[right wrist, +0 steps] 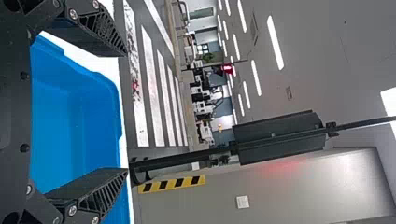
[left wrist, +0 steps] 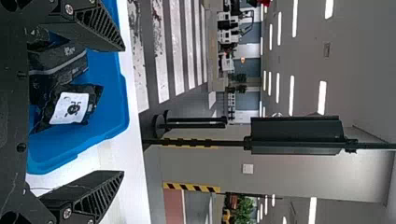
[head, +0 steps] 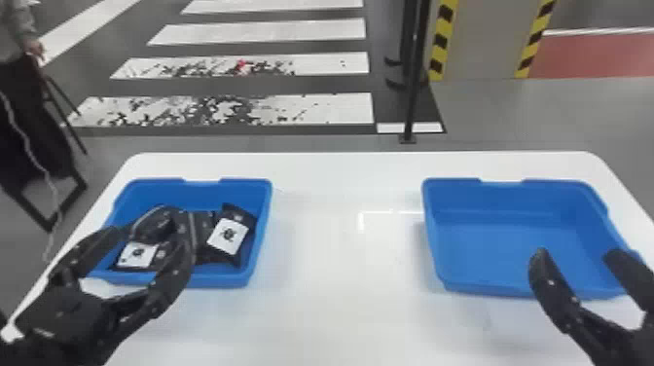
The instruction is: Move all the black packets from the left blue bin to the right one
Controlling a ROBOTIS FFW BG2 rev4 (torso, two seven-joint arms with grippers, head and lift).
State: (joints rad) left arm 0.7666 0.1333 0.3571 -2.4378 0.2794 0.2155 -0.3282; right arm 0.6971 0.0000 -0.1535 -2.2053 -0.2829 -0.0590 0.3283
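In the head view my left gripper (head: 146,226) is over the left blue bin (head: 265,228), its fingers apart. Black packets lie in that bin, one with a white label (head: 227,235) at its right side and another (head: 138,255) at the near left, partly behind the gripper. From the left wrist, the gripper (left wrist: 123,111) stands open, with a labelled black packet (left wrist: 71,107) lying in the blue bin (left wrist: 109,112). My right gripper (head: 574,255) is at the near right part of the right blue bin (head: 491,243), which holds nothing visible. The right wrist view shows this gripper (right wrist: 126,112) open beside the bin (right wrist: 93,121).
Both bins stand on a white table (head: 340,292) with a wide gap between them. Beyond the table's far edge a black post (head: 413,97) rises from the floor. A person stands at the far left, away from the bins.
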